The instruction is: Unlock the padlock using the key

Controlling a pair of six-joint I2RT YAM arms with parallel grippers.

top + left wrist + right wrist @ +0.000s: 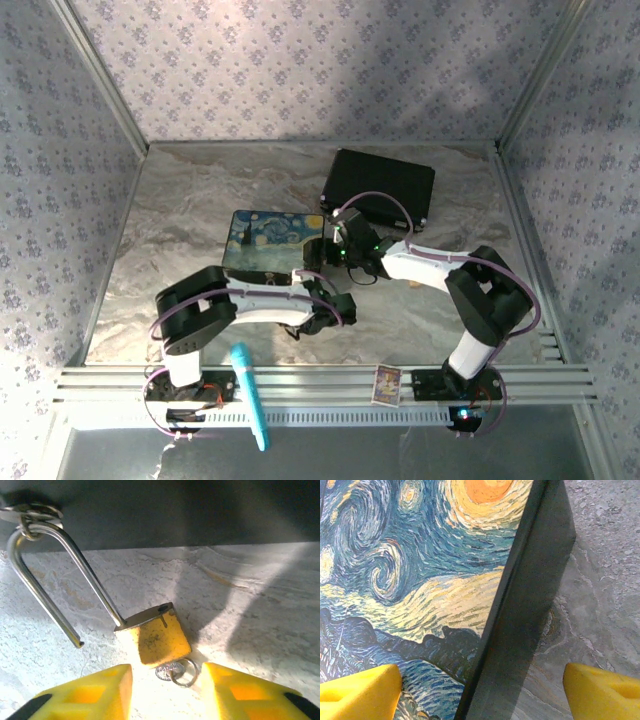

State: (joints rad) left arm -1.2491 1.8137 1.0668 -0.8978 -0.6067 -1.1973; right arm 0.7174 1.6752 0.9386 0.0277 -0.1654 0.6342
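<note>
The brass padlock (pixel 160 637) lies on the marble table just in front of the painted box's dark side wall (pixel 165 512). Its silver shackle (pixel 60 575) is looped through the box's metal latch (pixel 32 515), and one shackle end hangs free of the body. The key (pixel 169 670) sticks out of the padlock's underside, its small silvery head carrying a split ring (pixel 184 673). My left gripper (pixel 166 681) is open, one yellow finger on each side of the key and touching neither key nor padlock. My right gripper (pixel 481 692) is open, straddling the painted box's (pixel 415 575) right edge.
A black case (pixel 380 190) lies behind the painted box (pixel 265 245). A teal stick (pixel 250 395) and a small card (pixel 387 383) rest on the front rail. Metal frame posts and patterned walls close in the marble table (pixel 180 200).
</note>
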